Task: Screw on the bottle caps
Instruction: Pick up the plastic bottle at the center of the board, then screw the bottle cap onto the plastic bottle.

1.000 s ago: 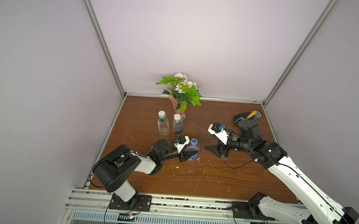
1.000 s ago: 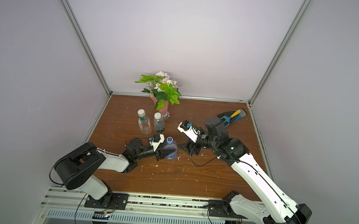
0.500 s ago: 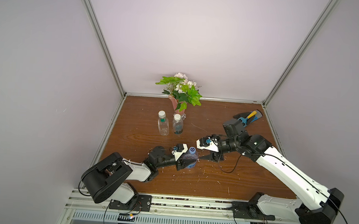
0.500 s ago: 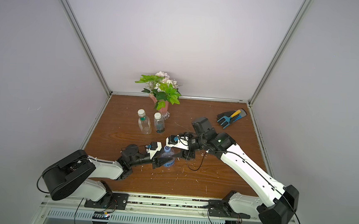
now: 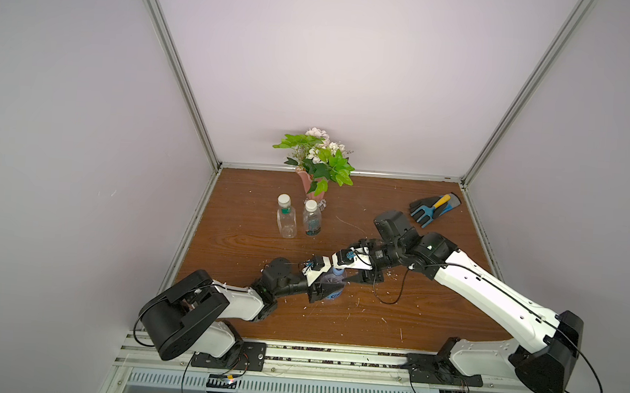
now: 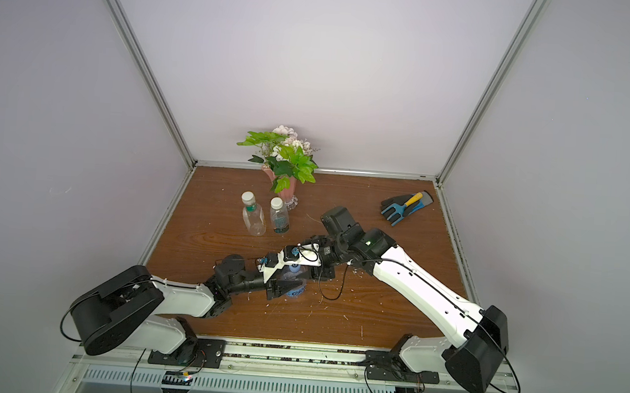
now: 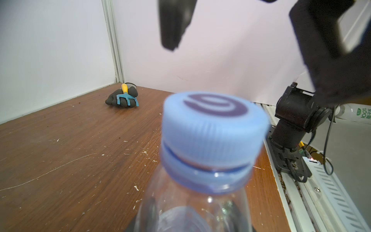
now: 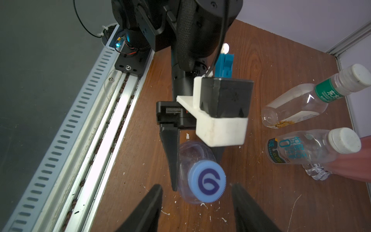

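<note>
A clear blue-labelled bottle (image 5: 331,291) (image 6: 296,285) stands near the table's front middle. My left gripper (image 5: 322,287) (image 7: 192,221) is shut on its body. A blue cap (image 7: 214,124) (image 8: 206,183) with a swirl mark sits on its neck, and a thin gap shows above the blue neck ring. My right gripper (image 8: 196,185) (image 5: 340,279) hangs open over the cap, one finger on each side, not touching. Two capped bottles stand at the back left: a squarish one with a green ring (image 5: 286,218) and a dark-labelled one (image 5: 311,222).
A pink vase of flowers (image 5: 316,188) stands just behind the two bottles. A dark glove with a small blue rake (image 5: 432,209) lies at the back right. A metal rail (image 8: 96,128) runs along the table's front edge. White specks litter the wood.
My right gripper has swung left and down from beside the bottle to over the blue cap, its jaws narrowing. The left arm has drawn the bottle slightly toward the front.
</note>
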Robot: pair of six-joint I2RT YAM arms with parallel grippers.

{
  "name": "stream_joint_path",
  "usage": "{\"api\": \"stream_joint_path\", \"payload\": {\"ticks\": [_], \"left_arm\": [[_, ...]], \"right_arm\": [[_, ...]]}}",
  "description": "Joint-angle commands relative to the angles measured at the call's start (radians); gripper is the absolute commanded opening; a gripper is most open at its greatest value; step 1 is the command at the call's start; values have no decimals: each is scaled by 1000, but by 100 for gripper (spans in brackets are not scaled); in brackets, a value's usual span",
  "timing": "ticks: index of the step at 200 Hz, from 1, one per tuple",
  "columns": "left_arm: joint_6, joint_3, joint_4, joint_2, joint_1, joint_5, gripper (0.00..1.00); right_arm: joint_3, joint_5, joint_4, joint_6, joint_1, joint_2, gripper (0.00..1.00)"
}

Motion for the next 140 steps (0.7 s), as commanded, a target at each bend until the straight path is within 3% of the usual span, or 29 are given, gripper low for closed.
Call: {"api": "stream_joint_path", "payload": {"ticks": [1,140], "left_arm": [[15,1,1,-14,-11,9,51],[30,13,-30,-19,-12,16,51]], "right_arm": [[53,11,-6,3,5,18,58],[109,1,-88,2,4,105,46]]}}
